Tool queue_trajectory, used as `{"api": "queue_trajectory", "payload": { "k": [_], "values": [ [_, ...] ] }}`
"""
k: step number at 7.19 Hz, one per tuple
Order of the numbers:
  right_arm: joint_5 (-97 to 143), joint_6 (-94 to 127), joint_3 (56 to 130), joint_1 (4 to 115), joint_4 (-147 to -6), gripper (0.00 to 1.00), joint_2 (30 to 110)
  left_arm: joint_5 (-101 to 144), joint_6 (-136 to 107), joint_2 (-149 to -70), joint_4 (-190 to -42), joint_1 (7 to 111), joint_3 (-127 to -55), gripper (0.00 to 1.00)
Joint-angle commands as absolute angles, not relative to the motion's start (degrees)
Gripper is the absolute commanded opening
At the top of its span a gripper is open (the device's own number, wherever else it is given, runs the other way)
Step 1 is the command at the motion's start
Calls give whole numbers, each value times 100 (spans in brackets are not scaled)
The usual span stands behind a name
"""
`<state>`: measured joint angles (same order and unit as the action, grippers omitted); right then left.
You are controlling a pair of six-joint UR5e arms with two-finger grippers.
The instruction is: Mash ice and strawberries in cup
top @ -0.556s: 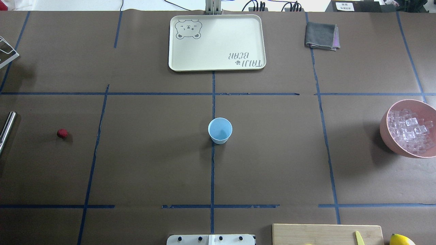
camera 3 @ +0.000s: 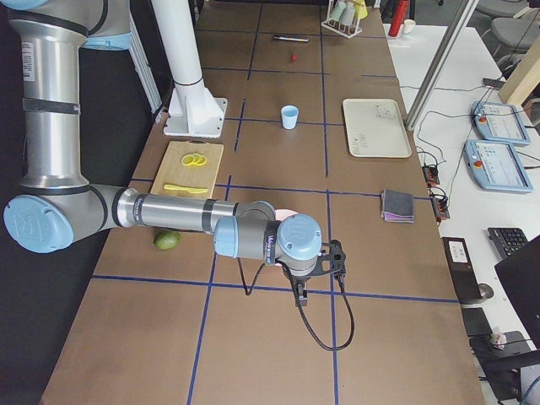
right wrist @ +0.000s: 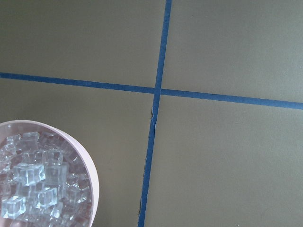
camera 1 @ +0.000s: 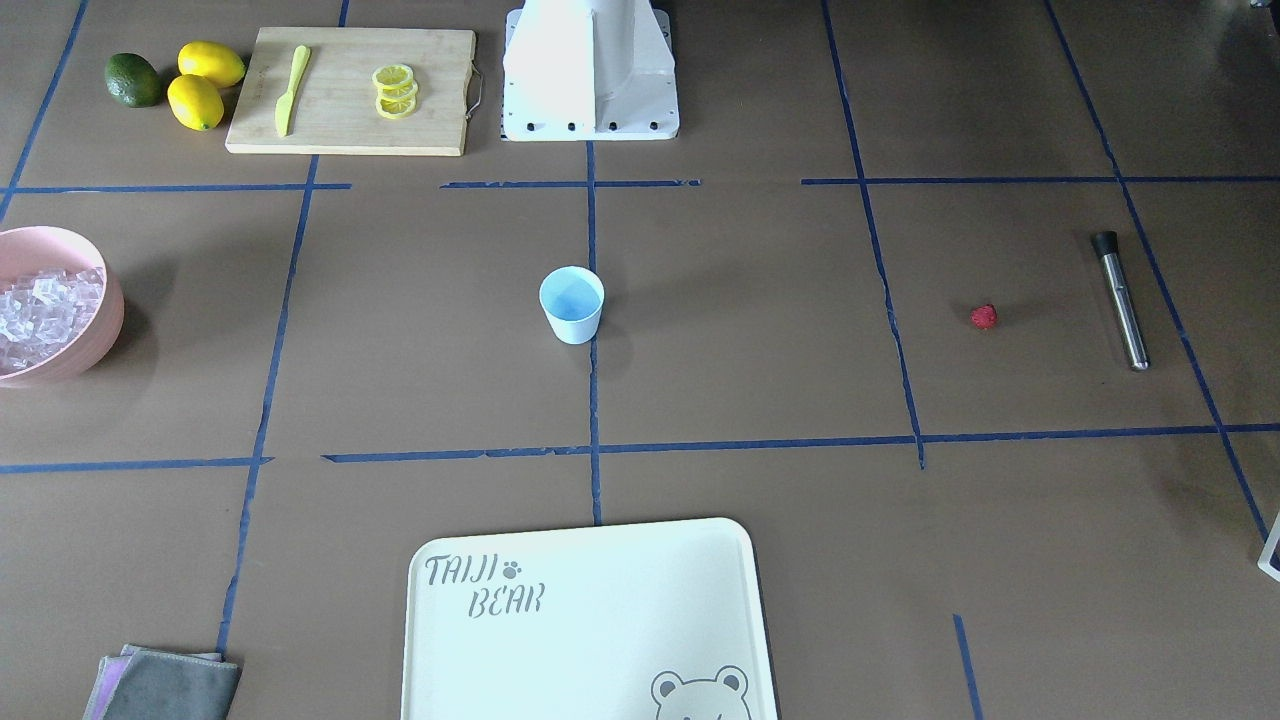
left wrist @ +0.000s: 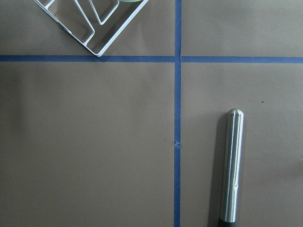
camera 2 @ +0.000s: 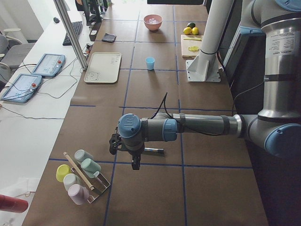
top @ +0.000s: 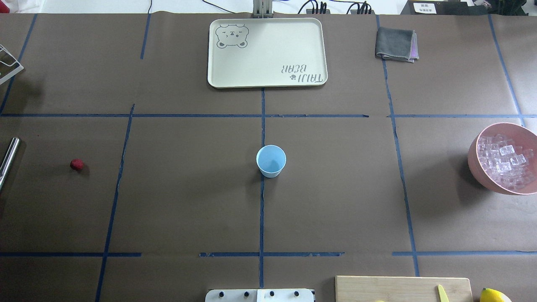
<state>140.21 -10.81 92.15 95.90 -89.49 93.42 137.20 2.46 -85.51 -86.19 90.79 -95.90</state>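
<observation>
The light blue cup [top: 271, 160] stands upright at the table's middle and looks empty. The strawberry, a small red berry [top: 76, 164], lies alone far to the left. Ice [top: 505, 161] fills the pink bowl [top: 473, 167] at the right edge; the right wrist view shows the cubes [right wrist: 38, 184] at lower left. My left gripper [camera 2: 135, 162] hangs over a steel muddler [left wrist: 232, 165], and my right gripper [camera 3: 302, 295] hovers near the bowl. Both grippers show only in side views, so I cannot tell whether they are open or shut.
A cream tray [top: 267, 52] and a folded grey cloth [top: 396, 44] lie at the far side. A cutting board [camera 1: 350, 90] with lemon slices and a yellow knife, lemons [camera 1: 205, 85] and a lime [camera 1: 132, 80] sit beside the robot base [camera 1: 590, 70]. A wire rack of cups [camera 2: 80, 176] stands at the left end.
</observation>
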Motion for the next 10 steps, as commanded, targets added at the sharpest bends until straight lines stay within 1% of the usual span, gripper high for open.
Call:
{"api": "queue_trajectory", "payload": {
  "k": [1, 8, 9, 10],
  "values": [
    [14001, -1038, 9220, 9589, -8947, 100, 9334, 13720, 246, -8552, -8622, 9079, -9589, 100],
    [13974, -967, 9281, 9528, -8886, 100, 9299, 13728, 255, -8552, -8631, 9079, -9615, 100],
    [13975, -514, 9473, 9406, -8886, 100, 9299, 13729, 246, -8552, -8631, 9079, -9607, 100],
    [13957, 134, 9901, 9135, -8886, 100, 9342, 13729, 255, -8552, -8631, 9079, -9615, 100]
  ]
}}
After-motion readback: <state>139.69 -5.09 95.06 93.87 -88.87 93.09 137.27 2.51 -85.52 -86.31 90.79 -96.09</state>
